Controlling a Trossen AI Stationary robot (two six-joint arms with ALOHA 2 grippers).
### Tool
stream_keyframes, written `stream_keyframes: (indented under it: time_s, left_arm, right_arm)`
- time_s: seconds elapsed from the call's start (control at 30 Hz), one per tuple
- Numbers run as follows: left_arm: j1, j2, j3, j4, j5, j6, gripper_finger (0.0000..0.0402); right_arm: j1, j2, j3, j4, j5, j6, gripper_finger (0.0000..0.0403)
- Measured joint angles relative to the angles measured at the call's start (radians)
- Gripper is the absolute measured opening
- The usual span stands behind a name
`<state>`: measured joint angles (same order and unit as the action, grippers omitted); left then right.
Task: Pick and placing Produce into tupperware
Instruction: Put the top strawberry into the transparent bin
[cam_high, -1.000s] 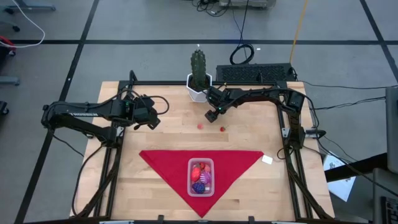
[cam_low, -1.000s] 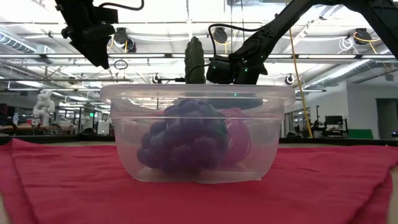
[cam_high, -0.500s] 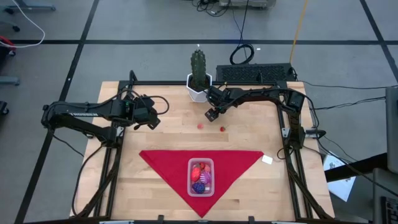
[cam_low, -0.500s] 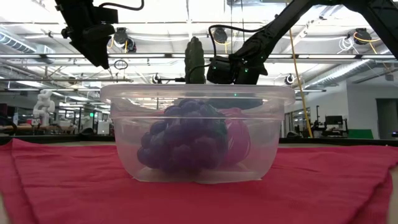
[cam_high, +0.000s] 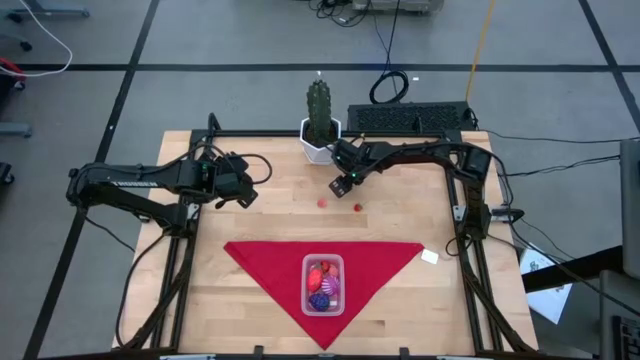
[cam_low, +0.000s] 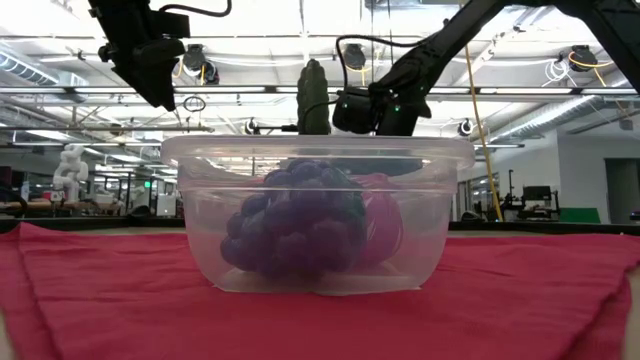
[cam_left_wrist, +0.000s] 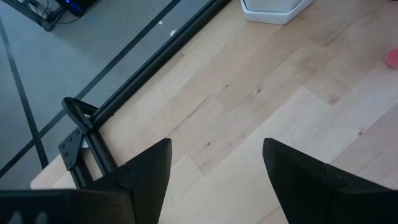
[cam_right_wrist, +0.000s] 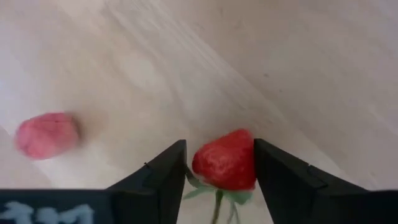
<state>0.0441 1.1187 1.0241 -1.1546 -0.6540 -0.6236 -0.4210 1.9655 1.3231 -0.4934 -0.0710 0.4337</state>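
Observation:
My right gripper (cam_high: 341, 185) is at the table's far middle, near the cactus, shut on a red strawberry (cam_right_wrist: 224, 163) with a green stalk. A pink piece (cam_high: 322, 202) and a red piece (cam_high: 357, 208) lie on the bare wood just nearer than it. The clear tupperware (cam_high: 307, 285) stands on the red cloth (cam_high: 260, 260) at the near middle. It holds several produce pieces, among them purple grapes (cam_low: 295, 230). My left gripper (cam_high: 248, 192) hangs open over the far left wood, its fingers around nothing (cam_left_wrist: 214, 158). My right gripper pinches the strawberry by its two sides (cam_right_wrist: 249, 163) between its fingers (cam_right_wrist: 280, 177). The green stalk end points back toward the wrist. The fingers slant down from the table's far right. I cannot tell whether the strawberry rests on the wood.
A tall green cactus in a white pot (cam_high: 319, 125) stands at the far edge, right beside my right arm. A dark keyboard (cam_high: 410, 118) lies behind the far right corner. A small white tag (cam_high: 430, 256) sits near the cloth's right tip. Bare wood lies between the cloth and the loose pieces.
My right gripper has drawn its fingers together around the strawberry while staying in place. The loose pieces and the tupperware have not moved.

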Motion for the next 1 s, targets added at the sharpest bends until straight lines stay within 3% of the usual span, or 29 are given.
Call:
stream_keyframes:
  time_s: [0.47,1.0]
  left_arm:
    - [0.0,0.0,0.0,0.0,0.001,-0.006,0.0257]
    - [0.0,0.0,0.0,0.0,0.001,-0.006,0.0257]
  right_arm:
    - [0.024,-0.046,0.0,-0.013,0.013,-0.025,0.0132]
    - [0.024,-0.046,0.0,-0.034,0.015,-0.087,0.0247]
